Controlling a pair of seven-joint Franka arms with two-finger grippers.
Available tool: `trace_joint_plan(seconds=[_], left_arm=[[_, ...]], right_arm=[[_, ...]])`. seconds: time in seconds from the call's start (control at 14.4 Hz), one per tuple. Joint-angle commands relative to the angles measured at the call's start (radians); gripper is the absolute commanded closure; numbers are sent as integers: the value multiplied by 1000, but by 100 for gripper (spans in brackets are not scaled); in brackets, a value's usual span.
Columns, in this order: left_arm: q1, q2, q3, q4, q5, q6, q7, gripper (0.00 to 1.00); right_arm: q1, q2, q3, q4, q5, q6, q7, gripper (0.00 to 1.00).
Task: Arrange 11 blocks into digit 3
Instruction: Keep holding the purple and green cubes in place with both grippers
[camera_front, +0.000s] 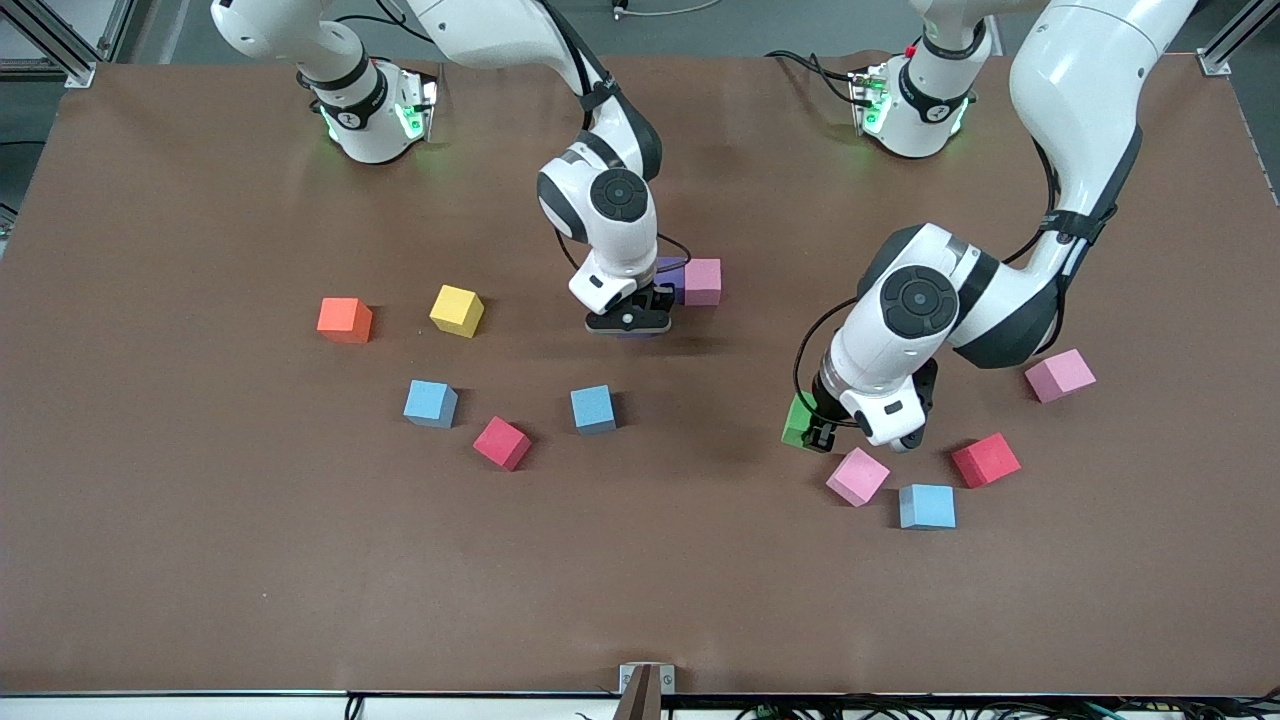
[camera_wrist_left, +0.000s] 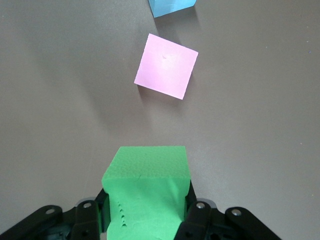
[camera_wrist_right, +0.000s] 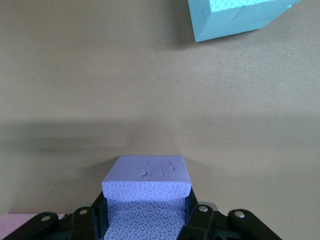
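My right gripper (camera_front: 630, 325) (camera_wrist_right: 146, 210) is shut on a purple block (camera_wrist_right: 146, 192), low at mid-table; the hand hides that block in the front view. Just beside it, a second purple block (camera_front: 672, 272) touches a pink block (camera_front: 702, 281) (camera_wrist_right: 15, 220). My left gripper (camera_front: 818, 432) (camera_wrist_left: 146, 210) is shut on the green block (camera_front: 797, 420) (camera_wrist_left: 147, 185), raised at the left arm's end. Loose blocks lie scattered: yellow (camera_front: 457, 310), light blue (camera_front: 430, 403), (camera_front: 593, 408) (camera_wrist_right: 235, 17), (camera_front: 926, 506) (camera_wrist_left: 170, 6), red (camera_front: 501, 443), (camera_front: 985, 460), pink (camera_front: 857, 476) (camera_wrist_left: 166, 73), (camera_front: 1059, 376).
An orange cube (camera_front: 344, 320) sits beside the yellow block, away from the right arm's end. The brown table (camera_front: 640, 600) is bare along the strip nearest the front camera. The left arm's elbow (camera_front: 960, 300) hangs over the table beside a pink block.
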Motion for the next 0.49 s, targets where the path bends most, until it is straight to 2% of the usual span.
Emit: trace_joint_plan(seconds=[0.0, 0.42], left_arm=[[-3, 9, -2, 26, 9, -37, 26, 81], [0, -2, -4, 29, 7, -45, 48, 81]], right_arm=[[18, -26, -9, -36, 9, 17, 11, 99], [18, -26, -9, -37, 9, 11, 10, 98]])
